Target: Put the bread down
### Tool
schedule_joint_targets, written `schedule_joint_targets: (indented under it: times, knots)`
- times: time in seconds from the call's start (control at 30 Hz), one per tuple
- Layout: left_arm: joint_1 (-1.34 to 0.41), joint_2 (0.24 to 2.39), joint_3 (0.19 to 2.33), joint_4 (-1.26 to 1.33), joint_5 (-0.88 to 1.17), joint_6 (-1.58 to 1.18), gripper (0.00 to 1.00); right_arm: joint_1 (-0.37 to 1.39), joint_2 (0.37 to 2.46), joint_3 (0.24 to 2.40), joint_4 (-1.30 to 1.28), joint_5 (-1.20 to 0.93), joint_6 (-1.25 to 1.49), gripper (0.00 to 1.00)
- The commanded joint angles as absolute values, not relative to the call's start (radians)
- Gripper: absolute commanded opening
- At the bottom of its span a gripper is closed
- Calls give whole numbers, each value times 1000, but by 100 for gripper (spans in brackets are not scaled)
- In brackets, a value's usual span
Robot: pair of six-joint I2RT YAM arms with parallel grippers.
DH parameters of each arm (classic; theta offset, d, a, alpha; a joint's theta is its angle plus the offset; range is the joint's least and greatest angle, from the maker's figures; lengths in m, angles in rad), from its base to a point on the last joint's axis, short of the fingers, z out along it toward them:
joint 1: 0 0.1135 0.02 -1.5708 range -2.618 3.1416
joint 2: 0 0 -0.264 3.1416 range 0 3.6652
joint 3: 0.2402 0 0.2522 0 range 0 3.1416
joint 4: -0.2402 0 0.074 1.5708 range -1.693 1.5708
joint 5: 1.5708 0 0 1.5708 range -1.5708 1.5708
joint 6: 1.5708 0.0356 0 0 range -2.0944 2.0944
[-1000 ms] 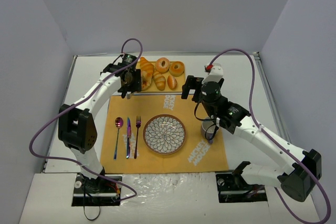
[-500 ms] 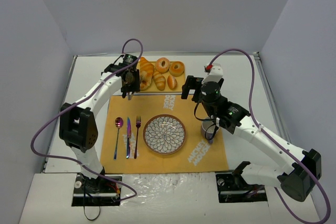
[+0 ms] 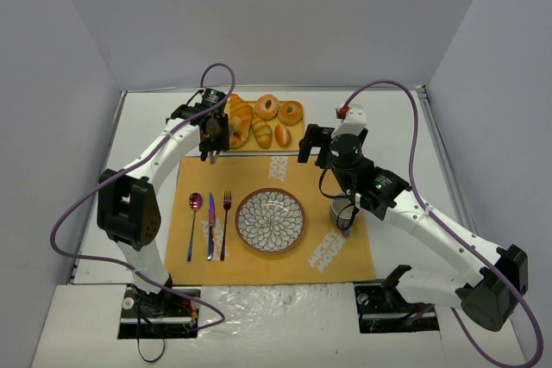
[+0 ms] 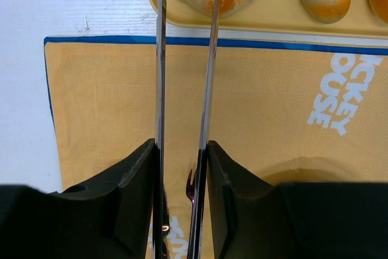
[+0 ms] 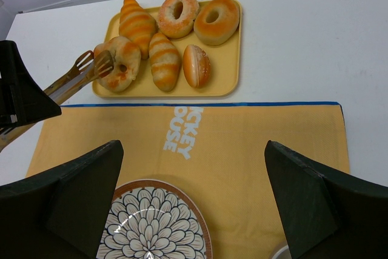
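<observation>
Steel tongs (image 5: 91,67) lead us off on the left, clamped tight between the jaws of the left gripper (image 4: 182,147), which press on both handles. The tong tips rest against the 9 o'clock side of the knotted bun (image 5: 119,63) (whether they actually grip it, I cannot tell). That bun lies in the yellow tray (image 5: 225,71), down at its 8 o'clock corner, and the ridged roll (image 5: 165,60) lies just beside it at 3 o'clock. Moving across the orange placemat (image 3: 336,256), the spoon (image 3: 195,204), knife (image 3: 210,230) and fork (image 3: 227,213) line up at 9 o'clock of the patterned plate (image 3: 270,221). Over on the right, the right gripper (image 5: 193,150) hangs above the mat at the plate's 1 o'clock, jaws spread wide.
</observation>
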State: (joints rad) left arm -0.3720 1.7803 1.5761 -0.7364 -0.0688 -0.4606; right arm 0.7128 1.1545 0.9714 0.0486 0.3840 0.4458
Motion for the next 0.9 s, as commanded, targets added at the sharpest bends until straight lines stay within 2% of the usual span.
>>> schedule_joint_targets:
  times: [0.0, 0.43, 0.87]
  knots:
    - [-381, 1680, 1656, -736, -101, -449, 0, 706, 1149, 982, 110, 410, 454, 100]
    - [-387, 1617, 1669, -760, -100, -417, 0, 707, 1149, 980, 109, 413, 460, 100]
    - [-461, 1457, 1631, -892, 0, -309, 0, 707, 1152, 1012, 109, 472, 414, 100]
